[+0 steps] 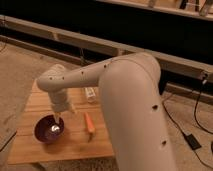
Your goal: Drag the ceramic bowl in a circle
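One set of jaws is all I have, and it hangs at the end of my wrist, pointing straight down at the far right edge of the ceramic bowl (50,129). The tip sits right at the rim, over the bowl's inside. I cannot tell whether the jaws touch the rim, but they are partly spread.

Directly beneath and a little to the left of the jaws as the camera sees it, the bowl stands upright on the bench (30,146). It is round, dark purple and glossy, with a bright glint low in its hollow.

Just to the right of the jaws lies an orange carrot (89,123), flat on the wood and apart from the bowl, with one end pointing away from the camera and the other toward it.

Behind the jaws and further right, a small white object (90,93) rests on the bench; my arm covers part of it and I cannot make out what it is.

Above the jaws my arm (75,80) rises from the wrist to a pale rounded joint. It then runs right across the bench into a much thicker segment dotted with small dark holes — that segment fills the near right of the view.

Well away from the jaws, past the bench's right side, a dark cable (176,124) trails over speckled carpet (20,70). A long pale rail (75,41) runs along the dark wall beyond.
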Motion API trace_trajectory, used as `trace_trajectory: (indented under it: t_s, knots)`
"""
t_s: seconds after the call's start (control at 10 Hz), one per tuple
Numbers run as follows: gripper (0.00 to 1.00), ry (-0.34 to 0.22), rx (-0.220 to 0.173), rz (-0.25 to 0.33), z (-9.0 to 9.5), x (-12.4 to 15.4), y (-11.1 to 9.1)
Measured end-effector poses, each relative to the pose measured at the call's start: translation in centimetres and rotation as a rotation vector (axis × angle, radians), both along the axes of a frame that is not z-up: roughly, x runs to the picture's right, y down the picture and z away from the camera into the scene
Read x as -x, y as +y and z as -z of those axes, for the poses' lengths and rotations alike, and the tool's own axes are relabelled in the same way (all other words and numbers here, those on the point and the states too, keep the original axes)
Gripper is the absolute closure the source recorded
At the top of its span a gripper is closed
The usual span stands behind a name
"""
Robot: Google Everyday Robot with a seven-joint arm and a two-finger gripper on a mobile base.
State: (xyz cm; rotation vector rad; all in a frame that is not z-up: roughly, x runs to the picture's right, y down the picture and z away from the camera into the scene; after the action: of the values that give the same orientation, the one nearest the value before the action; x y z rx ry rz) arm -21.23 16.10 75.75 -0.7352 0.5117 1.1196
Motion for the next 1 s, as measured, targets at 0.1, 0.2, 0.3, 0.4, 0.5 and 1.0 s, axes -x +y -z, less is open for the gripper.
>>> trace_trajectory:
  t_s: [0.1, 0.2, 0.3, 0.4, 0.5, 1.0]
  knots:
    - [0.35, -0.01, 0.009, 0.022, -0.8, 0.6, 0.6]
    - [0.35, -0.017, 0.014, 0.034, -1.5, 1.0, 0.9]
    - [0.35, -0.023, 0.017, 0.04, -2.0, 1.3, 1.1]
    - [0.35, -0.027, 0.023, 0.043, -2.9, 1.7, 1.3]
    - [0.35, -0.03, 0.027, 0.042, -3.4, 1.9, 1.4]
    - [0.57, -0.072, 0.055, 0.017, -5.4, 2.7, 2.3]
